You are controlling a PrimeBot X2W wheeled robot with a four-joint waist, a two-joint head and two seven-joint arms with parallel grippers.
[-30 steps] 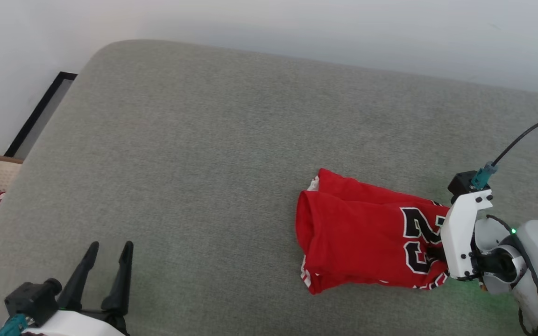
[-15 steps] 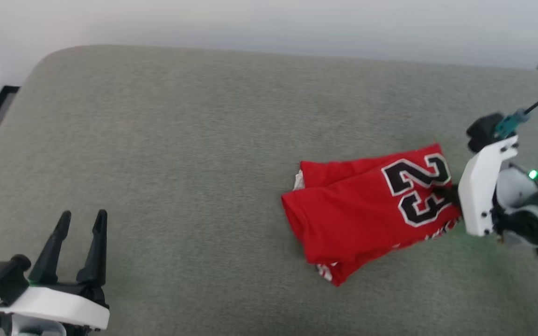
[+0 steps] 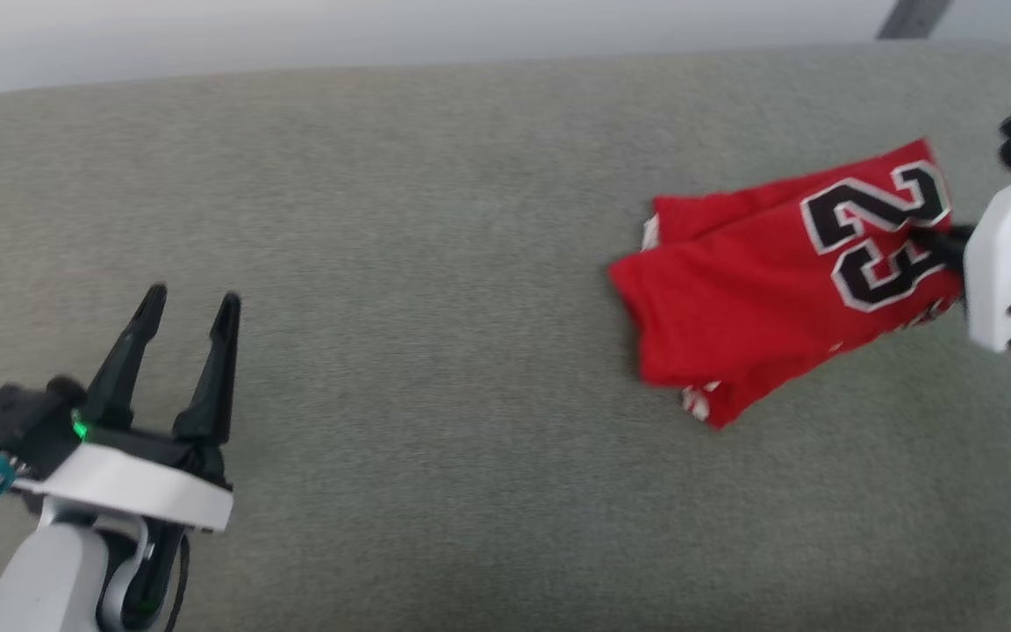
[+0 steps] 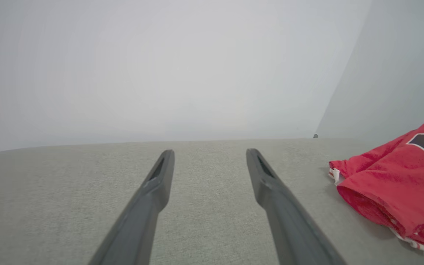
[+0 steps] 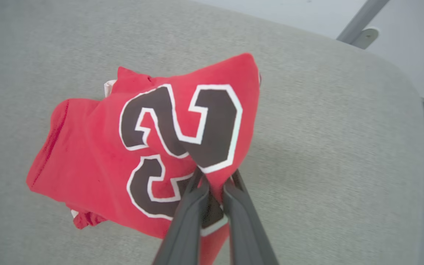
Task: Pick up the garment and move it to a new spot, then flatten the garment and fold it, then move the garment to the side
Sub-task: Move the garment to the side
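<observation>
1. Writing: a black "23" with white outline on the shirt (image 3: 769,290).
2. Shirt is red and folded into a bundle, with striped trim at one edge. It lies at the right of the grey cushion (image 3: 400,219), numbered end raised.
3. Right end effector (image 5: 215,176) is narrow, pinching the shirt at the number.
4. Left end effector (image 3: 194,303) is wide and empty, well apart from the shirt.

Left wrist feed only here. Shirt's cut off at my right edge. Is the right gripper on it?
Observer: Yes, the right gripper is shut on the garment, pinching fabric at the edge of the print.
Operator: What print?
Observer: The number 23, black with a white outline.
Operator: Room past the gripped end?
Observer: Yes, bare cushion runs from there to its rounded corner.
</observation>
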